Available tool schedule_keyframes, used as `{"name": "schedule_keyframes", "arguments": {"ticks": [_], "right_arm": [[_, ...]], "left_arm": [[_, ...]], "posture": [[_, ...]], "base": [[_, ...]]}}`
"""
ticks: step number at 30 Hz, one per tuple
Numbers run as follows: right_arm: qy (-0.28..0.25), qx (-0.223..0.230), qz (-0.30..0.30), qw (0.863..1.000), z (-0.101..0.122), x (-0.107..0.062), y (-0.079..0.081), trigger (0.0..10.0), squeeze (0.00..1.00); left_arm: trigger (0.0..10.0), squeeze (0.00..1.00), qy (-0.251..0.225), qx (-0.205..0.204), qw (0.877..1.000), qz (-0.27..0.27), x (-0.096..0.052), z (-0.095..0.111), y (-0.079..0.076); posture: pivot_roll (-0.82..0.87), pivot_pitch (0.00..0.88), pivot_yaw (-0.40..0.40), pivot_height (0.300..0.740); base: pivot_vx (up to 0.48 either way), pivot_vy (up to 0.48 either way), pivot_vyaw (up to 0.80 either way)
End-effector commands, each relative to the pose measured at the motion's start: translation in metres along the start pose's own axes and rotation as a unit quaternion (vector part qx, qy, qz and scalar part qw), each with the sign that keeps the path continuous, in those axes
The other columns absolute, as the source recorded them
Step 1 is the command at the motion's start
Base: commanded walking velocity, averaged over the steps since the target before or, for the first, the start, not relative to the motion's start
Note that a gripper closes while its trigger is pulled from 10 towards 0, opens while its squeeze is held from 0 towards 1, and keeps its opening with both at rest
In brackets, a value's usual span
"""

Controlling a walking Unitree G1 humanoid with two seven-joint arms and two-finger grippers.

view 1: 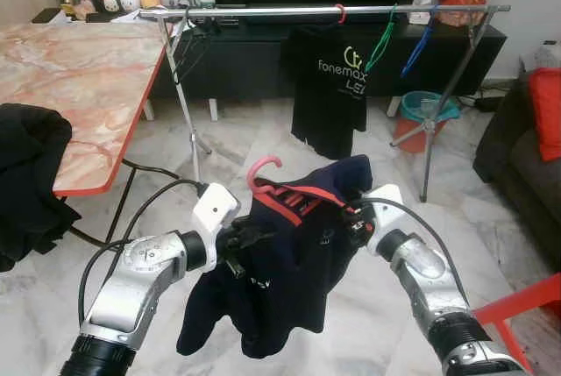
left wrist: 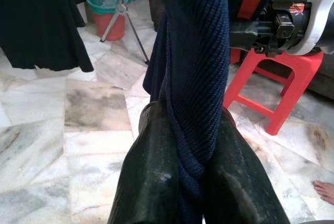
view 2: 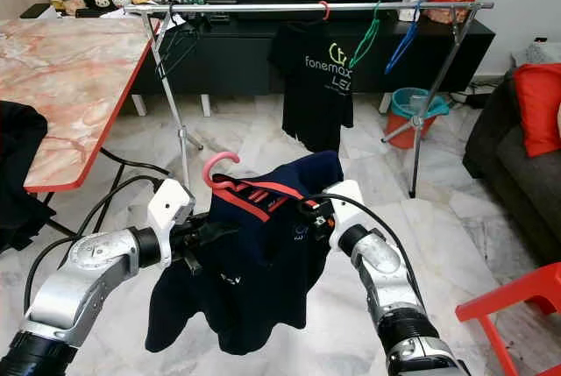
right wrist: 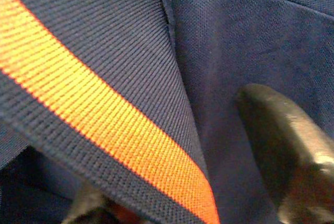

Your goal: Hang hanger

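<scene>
A pink plastic hanger (view 1: 263, 174) with a curled hook sits in the lower middle of the frame, held up between both arms, carrying a navy knitted polo shirt with orange-red trim (view 1: 289, 253) that droops in soft folds toward the floor. The left pincer (view 1: 248, 237) is closed on a twisted rope of the ribbed navy fabric, its two black fingers (left wrist: 156, 182) pressed to either side of the cloth. The right pincer (view 1: 352, 218) is buried in the shirt's collar end at the right of the garment; a dark finger (right wrist: 282, 156) lies against fine piqué weave beside a bright orange stripe, but whether it is gripping I cannot tell.

Beyond, across the upper frame, runs a slim silver metal clothes rail on crossed tripod legs (view 1: 324, 12). From it hang a black printed T-shirt (view 1: 329, 87), a green wire hanger (view 1: 381, 43) and a blue hanger (view 1: 419, 43). A red bucket with a teal liner (view 1: 421, 113) stands under the rail's right leg. A glossy marble-patterned surface with red edging (view 1: 79, 87) fills the upper left. The floor is pale veined marble tile (view 1: 237, 148), and a red plastic stool (view 1: 526, 306) shows at lower right.
</scene>
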State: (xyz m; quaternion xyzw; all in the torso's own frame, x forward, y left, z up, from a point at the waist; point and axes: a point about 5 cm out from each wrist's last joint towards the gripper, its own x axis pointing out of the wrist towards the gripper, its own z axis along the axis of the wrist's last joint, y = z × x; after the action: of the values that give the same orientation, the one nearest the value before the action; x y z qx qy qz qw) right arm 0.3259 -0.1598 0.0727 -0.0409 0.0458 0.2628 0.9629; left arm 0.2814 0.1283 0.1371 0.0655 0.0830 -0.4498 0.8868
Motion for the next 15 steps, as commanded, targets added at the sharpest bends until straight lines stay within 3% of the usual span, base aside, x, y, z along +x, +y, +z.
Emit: {"name": "schedule_keyframes", "arguments": {"ticks": [1,11,15], "right_arm": [[-0.004,0.003,-0.007,1.000,0.0009,0.0002,-0.0017,0.0,0.00],[-0.001,0.001,-0.012,1.000,0.0001,0.0004,-0.0030,0.0,0.00],[0.004,-0.008,-0.011,1.000,-0.0006,0.0004,-0.0030,0.0,0.00]], "left_arm": [[10.0,0.00,-0.018,0.008,1.000,-0.014,-0.0006,0.0097,-0.0040],[10.0,0.00,-0.015,0.011,1.000,-0.024,-0.0041,0.0118,-0.0054],[10.0,0.00,0.009,0.025,0.999,-0.025,-0.0091,0.0046,-0.0036]], "posture": [[0.18,0.000,-0.048,0.736],[0.18,0.000,-0.046,0.736],[0.18,0.000,-0.046,0.736]], "base": [[0.000,0.000,0.00],[0.000,0.000,0.00],[0.000,0.000,0.00]]}}
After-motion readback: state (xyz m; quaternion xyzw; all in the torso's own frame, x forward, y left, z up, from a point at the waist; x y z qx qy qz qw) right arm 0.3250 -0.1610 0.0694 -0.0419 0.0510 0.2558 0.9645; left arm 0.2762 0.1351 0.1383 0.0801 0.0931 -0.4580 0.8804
